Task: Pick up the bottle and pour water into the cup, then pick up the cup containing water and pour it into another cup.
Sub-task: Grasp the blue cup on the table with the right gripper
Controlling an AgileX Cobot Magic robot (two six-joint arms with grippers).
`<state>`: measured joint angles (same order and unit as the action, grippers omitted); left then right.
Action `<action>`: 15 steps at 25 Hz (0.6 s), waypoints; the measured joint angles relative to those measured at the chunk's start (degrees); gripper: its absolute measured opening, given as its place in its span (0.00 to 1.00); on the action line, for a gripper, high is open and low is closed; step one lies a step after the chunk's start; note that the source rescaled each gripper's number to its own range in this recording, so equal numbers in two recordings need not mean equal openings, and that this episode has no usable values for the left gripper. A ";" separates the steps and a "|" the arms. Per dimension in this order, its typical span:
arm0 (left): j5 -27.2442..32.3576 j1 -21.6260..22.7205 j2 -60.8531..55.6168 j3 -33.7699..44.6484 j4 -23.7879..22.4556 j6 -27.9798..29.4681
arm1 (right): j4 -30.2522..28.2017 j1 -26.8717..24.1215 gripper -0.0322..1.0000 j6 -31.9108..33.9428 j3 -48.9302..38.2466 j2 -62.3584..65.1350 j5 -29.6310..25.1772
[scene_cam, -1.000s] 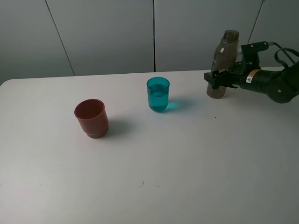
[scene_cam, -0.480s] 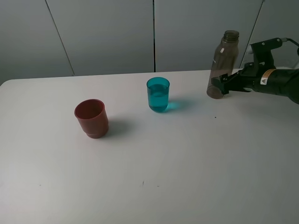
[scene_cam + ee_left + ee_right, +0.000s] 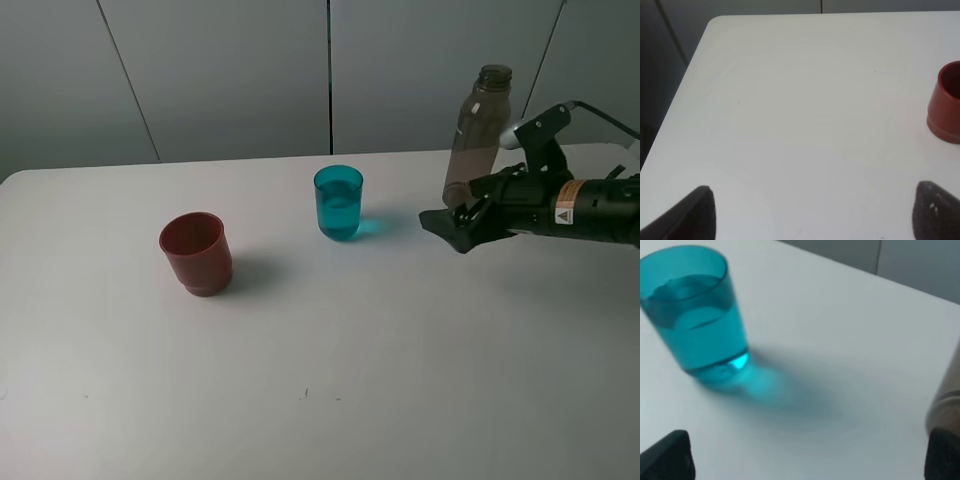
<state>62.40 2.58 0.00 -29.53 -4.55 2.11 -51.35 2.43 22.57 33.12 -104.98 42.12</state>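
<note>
The bottle (image 3: 478, 130) stands upright at the back right of the table (image 3: 400, 350); its edge shows in the right wrist view (image 3: 947, 395). The teal cup (image 3: 339, 203) holds water and stands mid-table; it also shows in the right wrist view (image 3: 692, 315). The red cup (image 3: 196, 253) stands to its left, and at the edge of the left wrist view (image 3: 946, 102). My right gripper (image 3: 452, 226) (image 3: 805, 460) is open and empty, low, just in front of the bottle, pointing at the teal cup. My left gripper (image 3: 815, 215) is open and empty above bare table beside the red cup.
The white table's far-left corner (image 3: 715, 22) and left edge show in the left wrist view. A grey panelled wall (image 3: 230, 70) stands behind the table.
My right gripper has come off the bottle, which stays upright, and has moved forward and left toward the teal cup. Cups have not moved.
</note>
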 joint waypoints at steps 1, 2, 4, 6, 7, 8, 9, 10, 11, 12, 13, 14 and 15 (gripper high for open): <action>0.00 0.00 0.00 0.00 0.00 0.00 | 0.83 1.10 0.99 -0.71 0.00 -0.46 0.30; 0.00 0.00 0.00 0.00 0.00 0.00 | 2.07 2.71 0.99 -1.77 0.00 -1.06 0.56; 0.00 0.00 0.00 0.00 0.00 0.00 | 5.44 5.07 0.99 -4.29 0.00 -2.42 0.86; 0.00 0.00 0.00 0.00 0.00 -0.08 | 9.59 8.03 1.00 -6.37 0.29 -4.24 0.86; 0.00 0.00 0.00 0.00 0.00 -0.08 | 11.23 9.06 1.00 -6.90 0.52 -5.03 0.86; 0.00 0.00 0.00 0.00 0.00 -0.08 | 13.18 10.00 1.00 -7.15 1.08 -5.97 0.86; 0.00 0.00 0.00 0.00 0.00 -0.08 | 14.85 11.05 1.00 -7.44 1.54 -6.80 0.86; 0.00 0.00 0.00 0.00 0.00 -0.08 | 16.00 11.72 1.00 -7.42 2.08 -7.43 0.86; 0.00 0.00 0.00 0.00 0.00 -0.08 | 17.12 12.31 1.00 -7.51 2.56 -8.06 0.86; 0.00 0.00 0.00 0.00 0.00 -0.08 | 18.18 13.16 1.00 -7.68 3.07 -8.67 0.86; 0.00 0.00 0.00 0.00 0.00 -0.08 | 19.25 13.95 1.00 -8.06 3.70 -9.18 0.86; 0.00 0.00 0.00 0.00 0.00 -0.08 | 19.91 14.64 1.00 -8.14 4.09 -9.58 0.86; 0.00 0.00 0.00 0.00 0.00 -0.08 | 20.96 15.53 1.00 -8.27 4.76 -10.18 0.86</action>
<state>62.40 2.58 0.00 -29.53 -4.55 2.03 -30.39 17.96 14.30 37.88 -115.16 42.98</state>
